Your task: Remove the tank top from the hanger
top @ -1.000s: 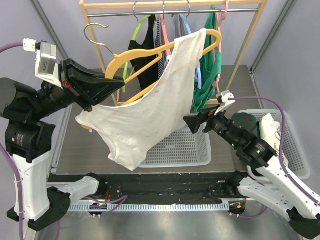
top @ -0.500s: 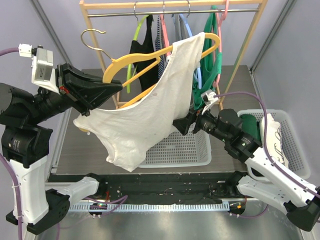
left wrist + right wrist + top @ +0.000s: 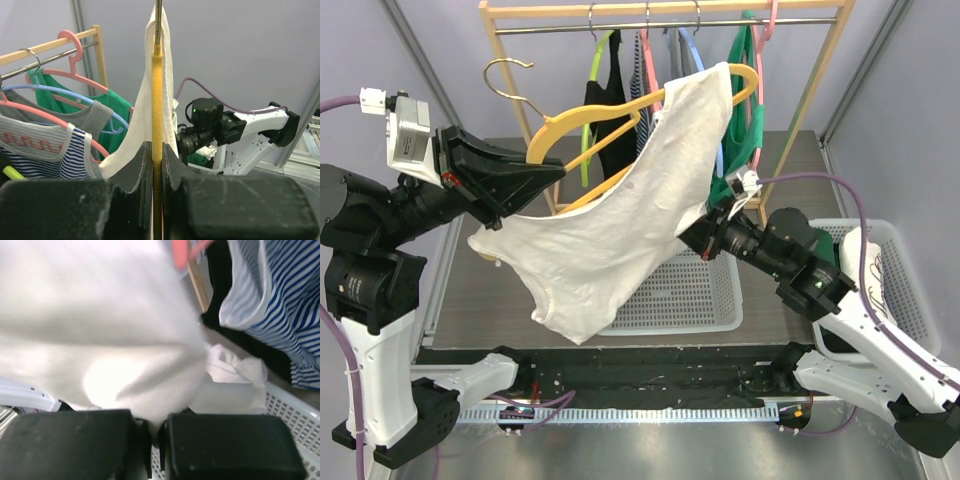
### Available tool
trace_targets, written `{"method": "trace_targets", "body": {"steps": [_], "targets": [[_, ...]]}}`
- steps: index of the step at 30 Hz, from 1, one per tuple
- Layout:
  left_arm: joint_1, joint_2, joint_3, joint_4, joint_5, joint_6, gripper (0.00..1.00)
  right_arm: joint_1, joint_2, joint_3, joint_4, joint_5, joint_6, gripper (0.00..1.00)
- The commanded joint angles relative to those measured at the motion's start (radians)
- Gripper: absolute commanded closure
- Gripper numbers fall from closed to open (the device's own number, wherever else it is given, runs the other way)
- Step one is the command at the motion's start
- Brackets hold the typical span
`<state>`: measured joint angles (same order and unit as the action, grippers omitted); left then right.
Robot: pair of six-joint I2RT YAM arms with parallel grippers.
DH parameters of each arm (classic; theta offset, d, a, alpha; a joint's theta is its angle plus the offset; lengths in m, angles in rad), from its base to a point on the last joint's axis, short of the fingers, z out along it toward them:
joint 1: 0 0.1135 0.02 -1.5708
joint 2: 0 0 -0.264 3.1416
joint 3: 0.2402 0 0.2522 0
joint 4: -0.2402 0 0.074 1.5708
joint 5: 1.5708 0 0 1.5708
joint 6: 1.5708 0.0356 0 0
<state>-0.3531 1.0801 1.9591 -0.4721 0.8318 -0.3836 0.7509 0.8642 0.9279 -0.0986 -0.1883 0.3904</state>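
Note:
A white tank top point(image 3: 610, 235) hangs tilted on a yellow hanger point(image 3: 590, 115), held in the air in front of the rack. My left gripper point(image 3: 555, 172) is shut on the yellow hanger point(image 3: 157, 100), the white tank top point(image 3: 145, 105) draped beside it. My right gripper point(image 3: 692, 232) is shut on the tank top's right edge; in the right wrist view white cloth point(image 3: 105, 335) is pinched between the jaws of the right gripper point(image 3: 157, 432).
A wooden rack point(image 3: 820, 70) at the back holds several hangers with black, striped, grey and green tops point(image 3: 735, 140). A white basket point(image 3: 690, 295) sits below the tank top. Another basket point(image 3: 910, 300) with clothes stands at the right.
My right gripper moved left to the tank top's edge and shut on the cloth. The left gripper held still with the hanger.

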Motion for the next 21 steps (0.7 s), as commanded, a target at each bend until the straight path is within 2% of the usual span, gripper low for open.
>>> {"method": "trace_targets", "body": {"steps": [1, 7, 15, 21], "targets": [[0.003, 0.004, 0.014, 0.035, -0.025, 0.035, 1.0, 0.002, -0.053, 0.204, -0.038, 0.058, -0.058, 0.99], [0.003, 0.017, 0.058, 0.029, -0.036, 0.078, 1.0, 0.004, -0.08, 0.35, -0.081, 0.056, -0.073, 0.96], [0.003, 0.058, 0.145, 0.023, -0.057, 0.156, 1.0, 0.004, -0.093, 0.333, -0.084, 0.09, -0.054, 0.97], [0.003, 0.09, 0.222, 0.021, -0.074, 0.186, 1.0, 0.004, -0.038, 0.535, -0.112, 0.081, -0.082, 0.96]]}}
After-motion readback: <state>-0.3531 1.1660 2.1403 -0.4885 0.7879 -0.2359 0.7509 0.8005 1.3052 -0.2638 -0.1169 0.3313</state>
